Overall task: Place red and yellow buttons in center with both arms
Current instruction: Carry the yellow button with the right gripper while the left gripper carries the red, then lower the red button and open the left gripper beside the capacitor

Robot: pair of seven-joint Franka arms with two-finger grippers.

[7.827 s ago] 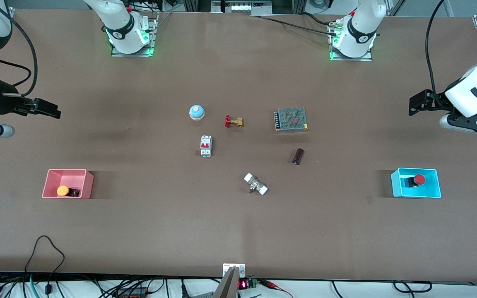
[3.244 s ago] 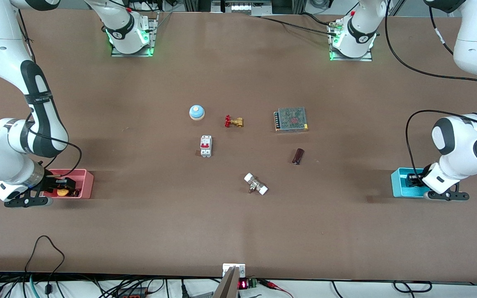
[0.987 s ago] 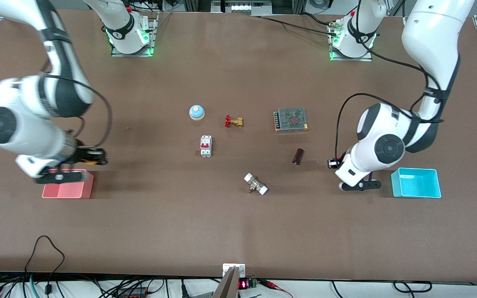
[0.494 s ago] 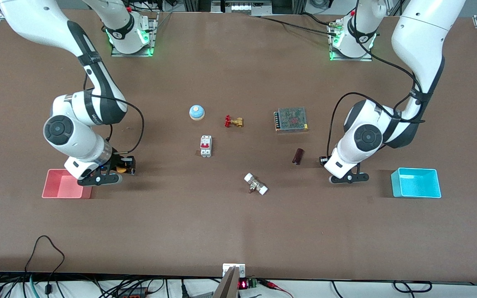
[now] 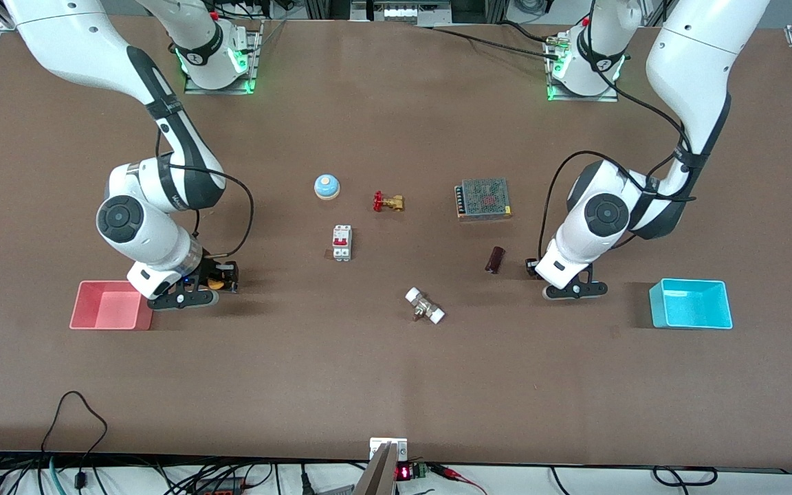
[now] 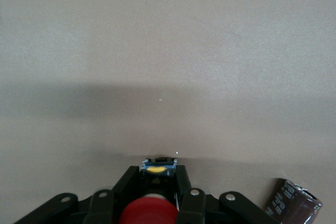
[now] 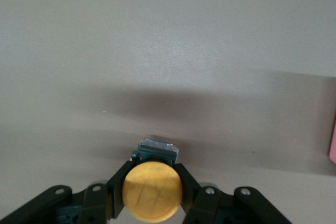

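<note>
My right gripper (image 5: 223,278) is shut on the yellow button (image 5: 215,282) and holds it low over the brown tabletop (image 5: 382,371), beside the pink bin (image 5: 111,325). In the right wrist view the orange-yellow cap (image 7: 152,191) sits between the fingers (image 7: 116,182). My left gripper (image 5: 532,267) is shut on the red button, whose red cap (image 6: 148,212) shows between the fingers (image 6: 127,182) in the left wrist view. It is low over the table beside a dark cylinder (image 5: 495,259). The red button is hidden in the front view.
The middle holds a blue bell (image 5: 326,185), a brass valve (image 5: 388,202), a white breaker (image 5: 342,243), a mesh-topped box (image 5: 483,198) and a white-ended fitting (image 5: 425,306). The cyan bin (image 5: 691,322) stands at the left arm's end. The dark cylinder (image 6: 291,208) lies close to my left gripper.
Both arms have moved from their bins toward the table's middle, each carrying its button. The right gripper has passed the pink bin; the left gripper has come up beside the dark cylinder.
</note>
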